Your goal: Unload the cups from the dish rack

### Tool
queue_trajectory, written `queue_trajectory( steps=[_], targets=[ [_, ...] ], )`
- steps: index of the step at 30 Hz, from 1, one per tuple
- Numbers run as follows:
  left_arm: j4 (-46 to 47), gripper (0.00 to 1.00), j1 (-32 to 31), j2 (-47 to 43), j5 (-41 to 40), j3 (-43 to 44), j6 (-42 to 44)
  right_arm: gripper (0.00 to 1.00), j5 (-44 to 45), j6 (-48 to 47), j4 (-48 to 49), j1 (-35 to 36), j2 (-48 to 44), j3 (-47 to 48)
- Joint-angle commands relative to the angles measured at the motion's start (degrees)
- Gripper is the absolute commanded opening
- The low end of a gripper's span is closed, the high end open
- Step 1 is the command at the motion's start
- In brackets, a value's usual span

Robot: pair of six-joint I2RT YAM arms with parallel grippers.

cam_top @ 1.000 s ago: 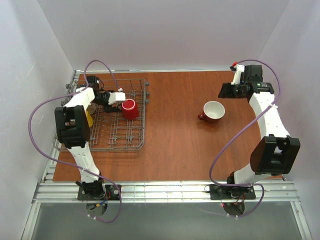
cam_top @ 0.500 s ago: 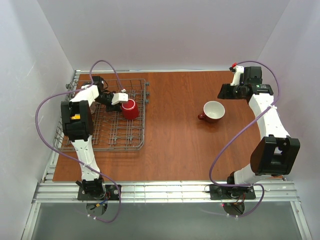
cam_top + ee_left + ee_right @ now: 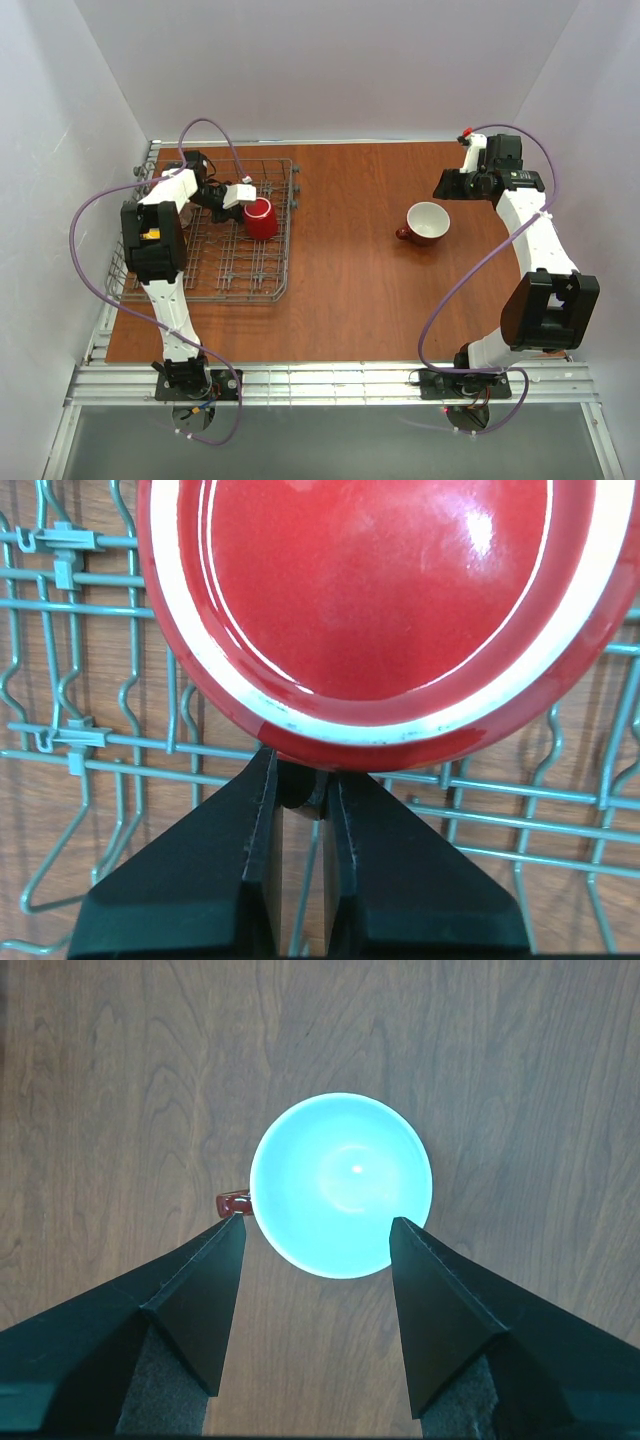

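A plain red mug point(image 3: 260, 218) stands upside down in the grey wire dish rack point(image 3: 230, 272), near its far right corner. My left gripper point(image 3: 245, 197) sits just left of it. In the left wrist view the mug's glossy base point(image 3: 380, 610) fills the top, and my left gripper point(image 3: 300, 780) is shut on the mug's handle, which shows dark between the fingertips. A dark red mug with a white inside point(image 3: 428, 222) stands upright on the table. My right gripper point(image 3: 452, 183) hangs open above it. In the right wrist view the mug point(image 3: 341, 1185) lies just beyond the open gripper point(image 3: 318, 1224).
The rack's wires and tines point(image 3: 80, 740) run under and around the red mug. White walls close in the brown table point(image 3: 350, 290) on three sides. A purple cable loops off each arm.
My left gripper has closed on the red mug's handle, and the left arm has shifted towards the rack's far side. The right arm and the dark red mug have not moved.
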Motion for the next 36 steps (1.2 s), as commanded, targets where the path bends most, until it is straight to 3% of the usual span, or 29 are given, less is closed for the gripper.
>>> queue_trajectory(
  steps=[1,9,20,23,29,31,36],
  targets=[
    [-3.8,0.0,-0.2,-4.4,3.5,-0.2,-3.5,0.55,-1.9,0.7,2.1,-0.1,-1.9,-0.6],
    [-1.3,0.0,-0.1,-9.8,6.5,-2.9,-14.8,0.53,-3.1,-0.3,4.4,1.8,-6.0,-2.2],
    [3.6,0.0,-0.1,-17.3,8.1,-5.0,-32.0,0.5,-5.6,-1.5,16.3,8.6,-16.6,-9.9],
    [4.6,0.0,-0.1,-19.9,10.5,-5.8,-37.9,0.49,-4.6,-2.3,23.4,14.0,-20.4,-14.1],
    [8.0,0.0,-0.2,-27.8,19.1,-8.0,-53.7,0.46,3.0,-5.3,49.9,26.4,-28.0,-27.9],
    [9.8,0.0,-0.2,-31.1,21.3,-10.0,-57.6,0.46,3.7,-5.1,59.5,29.4,-28.5,-31.9],
    [13.2,0.0,-0.4,-37.6,25.8,-13.7,-68.0,0.46,9.7,-10.1,71.8,40.1,-24.6,-33.7]
  ],
)
